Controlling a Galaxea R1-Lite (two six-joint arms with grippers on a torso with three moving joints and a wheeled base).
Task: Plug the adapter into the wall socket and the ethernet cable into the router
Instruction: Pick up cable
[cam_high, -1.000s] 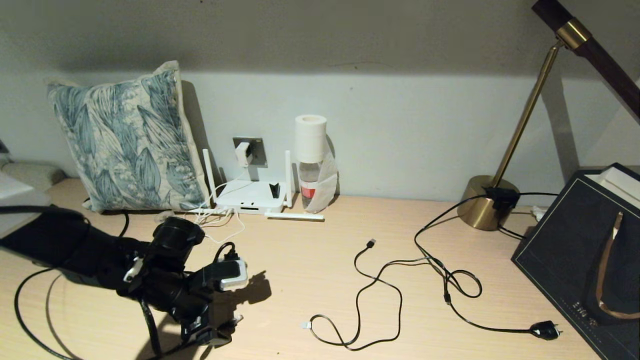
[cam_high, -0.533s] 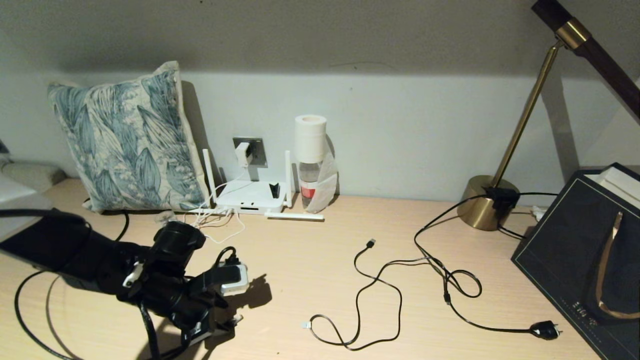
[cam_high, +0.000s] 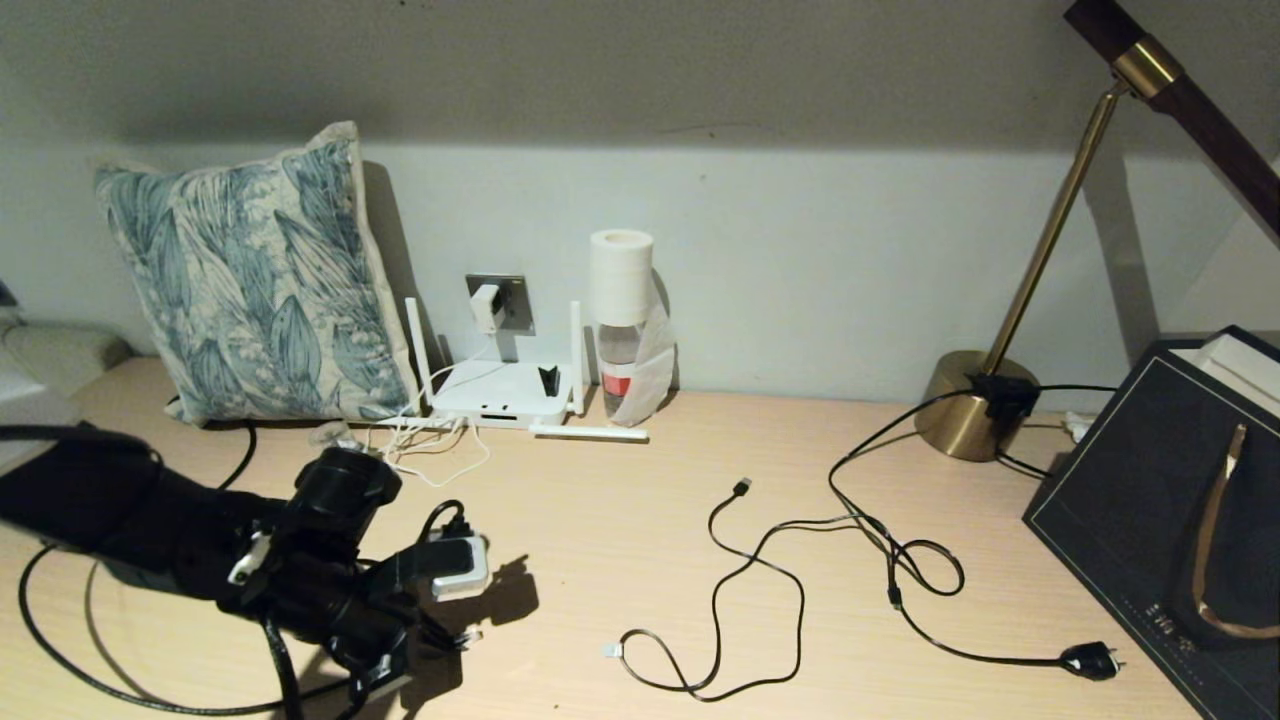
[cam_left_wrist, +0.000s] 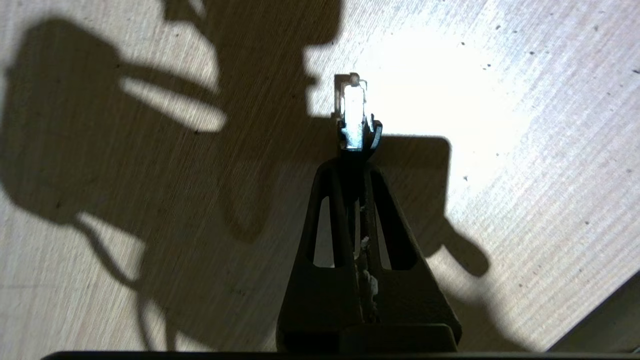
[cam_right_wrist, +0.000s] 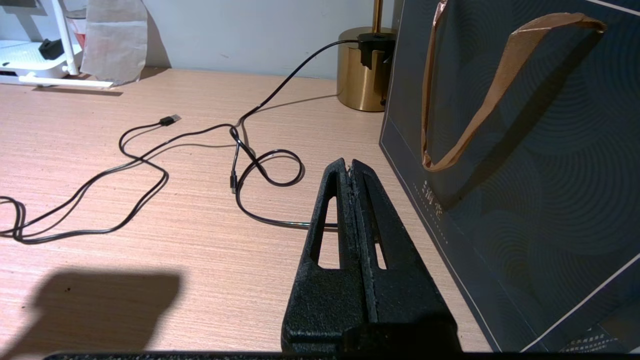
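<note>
The white adapter (cam_high: 486, 307) sits plugged into the grey wall socket (cam_high: 512, 301), its thin white cord hanging down to the router (cam_high: 503, 393) below. My left gripper (cam_high: 448, 640) (cam_left_wrist: 356, 149) hovers low over the table's front left, shut on the ethernet cable's clear connector (cam_left_wrist: 354, 107), which sticks out past the fingertips. The black ethernet cable (cam_high: 100, 690) loops along the table behind the arm. My right gripper (cam_right_wrist: 351, 167) is shut on nothing, held over the table beside the dark bag; it is out of the head view.
A leaf-print pillow (cam_high: 250, 275) leans left of the router. A bottle with a paper roll on top (cam_high: 621, 320) stands to the right. A black USB cable (cam_high: 720, 590), the lamp's cord and plug (cam_high: 1088, 660), the brass lamp base (cam_high: 975, 405) and a dark gift bag (cam_high: 1170, 510) fill the right.
My left arm has shifted a little left and toward the table's front edge, carrying the connector with it. The cable loop behind it has spread along the table.
</note>
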